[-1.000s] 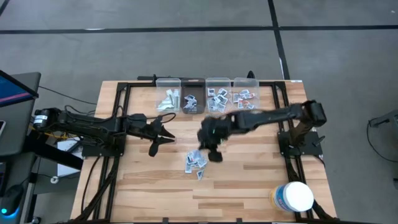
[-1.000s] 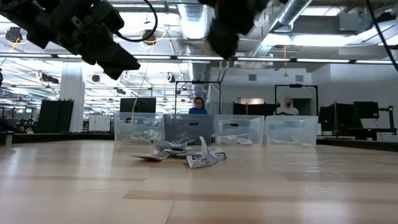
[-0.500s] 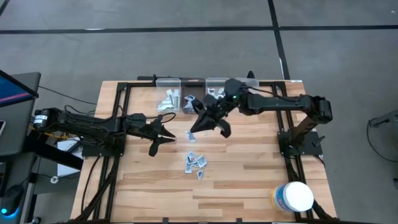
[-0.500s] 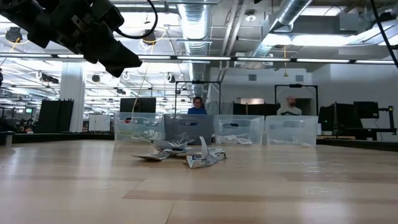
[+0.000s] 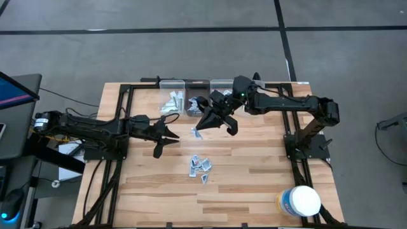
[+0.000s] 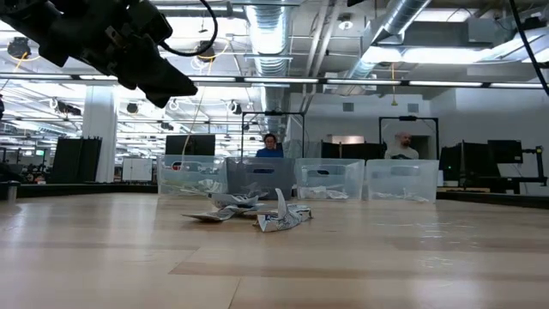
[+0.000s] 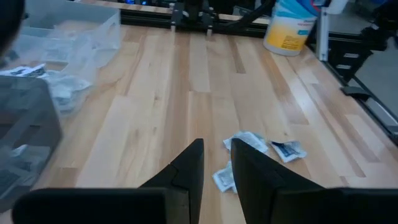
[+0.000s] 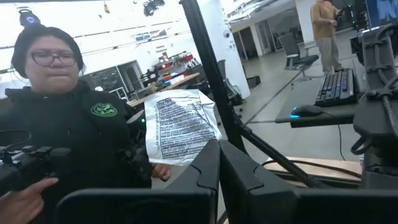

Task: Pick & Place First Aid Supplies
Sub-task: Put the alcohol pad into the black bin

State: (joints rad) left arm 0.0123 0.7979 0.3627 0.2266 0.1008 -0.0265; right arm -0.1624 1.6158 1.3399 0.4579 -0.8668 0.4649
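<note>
- Room: open workshop beyond the table, with ceiling ducts and desks. A person in a dark jacket (image 8: 59, 124) fills much of the right wrist view; two more people sit far behind the bins in the low view.
- Table (image 5: 254, 184): pale wood planks inside a black frame. A white tub with a yellow label (image 5: 299, 201) stands at the near right corner, well apart from the work.
- Bins (image 5: 211, 95): a row of four bins along the far edge, three clear and the second from left dark tinted, each holding some packets.
- Right gripper (image 5: 205, 124): raised just in front of the bin row, clenched on one packet (image 8: 180, 127). The packet stands up from the fingertips with its printed face to the wrist camera, long axis roughly in line with the fingers.
- Key relation: the held packet hangs just short of the second and third bins. Judgement: a short carry towards the far edge puts it over a bin; which bin it belongs in I cannot tell.
- Left gripper (image 5: 166, 139): waits above the table left of centre, jaws partly apart, nothing between them.
- Loose packets (image 5: 200, 166): a small pile on bare wood near centre, between the two grippers and nearer the front; the left gripper points towards it.
</note>
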